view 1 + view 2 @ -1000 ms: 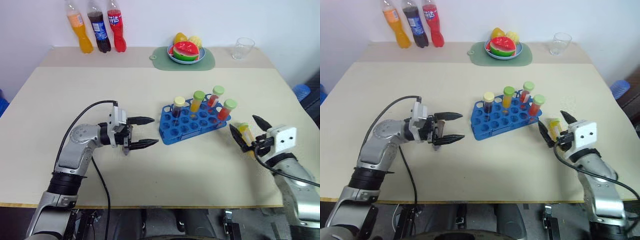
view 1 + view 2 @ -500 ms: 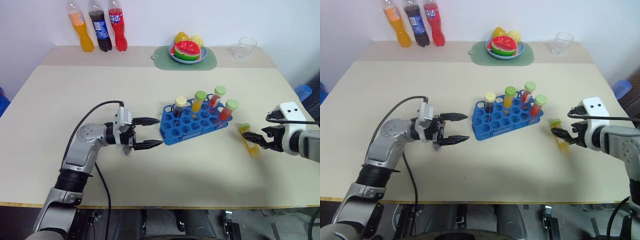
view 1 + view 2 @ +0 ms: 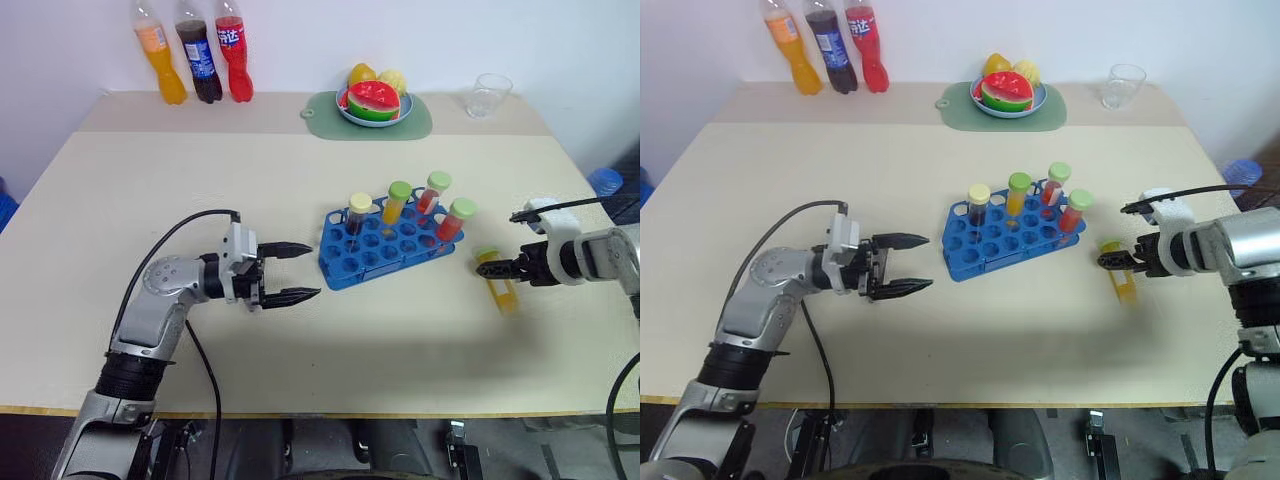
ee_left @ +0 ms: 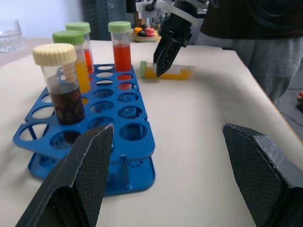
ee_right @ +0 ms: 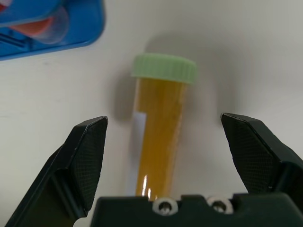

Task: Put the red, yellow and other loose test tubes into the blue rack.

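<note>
Right wrist view | right gripper (image 5: 165, 156) angled down, jaws spread astride yellow tube (image 5: 158, 127) | left gripper (image 3: 295, 271) level, jaws spread

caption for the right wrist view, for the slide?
Open right gripper poised over the loose yellow test tube lying on the table, beside the blue rack.

The test-tube rack (image 3: 385, 248) is bright blue. In it stand a dark brown tube with a pale yellow cap (image 3: 357, 213), an orange-yellow tube with a green cap (image 3: 397, 202), and two red tubes with green caps (image 3: 452, 219). The loose tube (image 5: 160, 127) holds amber-yellow liquid under a light green cap, with a white label strip. The table (image 3: 200, 170) is cream.
</note>
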Action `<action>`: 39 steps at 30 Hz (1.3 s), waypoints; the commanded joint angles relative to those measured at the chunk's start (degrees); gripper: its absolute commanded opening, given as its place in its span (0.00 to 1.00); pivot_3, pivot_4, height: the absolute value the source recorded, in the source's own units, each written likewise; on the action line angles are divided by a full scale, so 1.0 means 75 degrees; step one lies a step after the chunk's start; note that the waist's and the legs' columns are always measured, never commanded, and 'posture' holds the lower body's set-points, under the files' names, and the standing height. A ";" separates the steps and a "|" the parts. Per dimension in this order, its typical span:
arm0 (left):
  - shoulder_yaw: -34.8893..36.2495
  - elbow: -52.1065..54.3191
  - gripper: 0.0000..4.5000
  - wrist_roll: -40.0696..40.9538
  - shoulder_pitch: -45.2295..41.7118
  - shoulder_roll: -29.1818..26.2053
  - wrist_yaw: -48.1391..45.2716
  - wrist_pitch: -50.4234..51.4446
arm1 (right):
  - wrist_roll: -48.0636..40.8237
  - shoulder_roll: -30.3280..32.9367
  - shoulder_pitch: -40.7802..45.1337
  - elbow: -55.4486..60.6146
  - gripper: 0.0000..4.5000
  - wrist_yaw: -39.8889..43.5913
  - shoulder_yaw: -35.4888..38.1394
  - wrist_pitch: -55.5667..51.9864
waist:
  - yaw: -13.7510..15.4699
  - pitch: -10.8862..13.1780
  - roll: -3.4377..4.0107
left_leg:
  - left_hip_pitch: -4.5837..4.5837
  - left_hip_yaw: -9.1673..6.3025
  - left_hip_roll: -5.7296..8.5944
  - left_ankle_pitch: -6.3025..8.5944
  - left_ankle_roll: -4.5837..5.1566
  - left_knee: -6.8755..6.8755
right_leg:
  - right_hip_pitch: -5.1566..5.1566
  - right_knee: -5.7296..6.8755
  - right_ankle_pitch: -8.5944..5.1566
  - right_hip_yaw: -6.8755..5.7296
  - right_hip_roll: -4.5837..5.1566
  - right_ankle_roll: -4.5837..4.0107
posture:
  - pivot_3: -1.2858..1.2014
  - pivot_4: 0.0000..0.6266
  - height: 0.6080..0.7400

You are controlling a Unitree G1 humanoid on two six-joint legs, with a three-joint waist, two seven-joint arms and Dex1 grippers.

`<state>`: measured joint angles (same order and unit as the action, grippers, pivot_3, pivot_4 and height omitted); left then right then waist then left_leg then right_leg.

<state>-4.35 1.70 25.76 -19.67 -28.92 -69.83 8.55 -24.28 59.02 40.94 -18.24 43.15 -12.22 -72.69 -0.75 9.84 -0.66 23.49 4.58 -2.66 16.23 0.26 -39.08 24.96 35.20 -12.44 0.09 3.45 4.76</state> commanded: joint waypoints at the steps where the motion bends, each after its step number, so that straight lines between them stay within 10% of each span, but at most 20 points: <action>1: 0.0193 0.0424 0.84 0.0185 0.0081 -0.0087 0.0112 0.0077 | 0.0451 0.0052 0.0431 -0.0435 0.88 0.0734 -0.0635 0.0232 | -0.0001 0.0000 0.0000 | 0.0001 0.0000 0.0000 0.0000 0.0000 0.0000 | 0.0001 -0.0001 0.0000 0.0000 0.0000 0.0000 | 0.52 0.24 1.00; 9: 0.0203 0.0615 0.84 0.0212 0.0210 -0.0104 0.0243 0.0172 | 0.1105 0.0366 0.0144 -0.0057 0.18 0.1941 -0.1327 0.0848 | -0.0002 -0.0003 -0.0004 | 0.0001 0.0000 -0.0002 0.0000 0.0000 0.0000 | 0.0000 0.0000 0.0000 -0.0002 -0.0002 0.0000 | 0.52 0.24 1.00; 14: 0.0169 0.0532 0.84 0.0194 0.0180 -0.0059 0.0264 0.0130 | 0.1129 0.0827 -0.1356 0.1351 0.18 0.1654 -0.0047 0.2187 | 0.0081 -0.0003 -0.0006 | 0.0003 0.0002 0.0000 0.0000 -0.0001 0.0001 | -0.0005 -0.0001 -0.0001 -0.0013 0.0001 0.0001 | 0.52 0.24 1.00; 23: 0.0021 0.0014 0.84 0.0148 -0.0242 0.0094 0.0012 -0.0016 | -0.0031 -0.1294 -0.5632 0.5676 0.18 0.0854 0.4182 0.5003 | 0.0125 -0.0013 -0.0027 | -0.0013 0.0004 -0.0007 0.0000 -0.0002 -0.0007 | -0.0021 0.0001 0.0000 -0.0012 -0.0017 0.0006 | 0.52 0.24 1.00; 39: -0.0047 -0.0731 0.84 0.0062 -0.0876 0.0255 -0.0406 -0.0231 | 0.1330 -0.5581 -0.4125 0.4785 0.18 -0.1928 0.2801 0.9280 | 0.0016 -0.0013 -0.0021 | -0.0013 0.0002 -0.0007 -0.0001 -0.0002 -0.0005 | -0.0023 0.0008 -0.0001 -0.0008 -0.0024 0.0001 | 0.52 0.24 1.00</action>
<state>-5.36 -4.50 26.01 -25.23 -26.91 -72.62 7.81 -15.78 17.81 9.11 17.97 30.25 9.05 -6.51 -0.63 9.74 -0.83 23.39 4.60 -2.71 16.22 0.24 -39.12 24.79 35.26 -12.45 0.03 3.26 4.76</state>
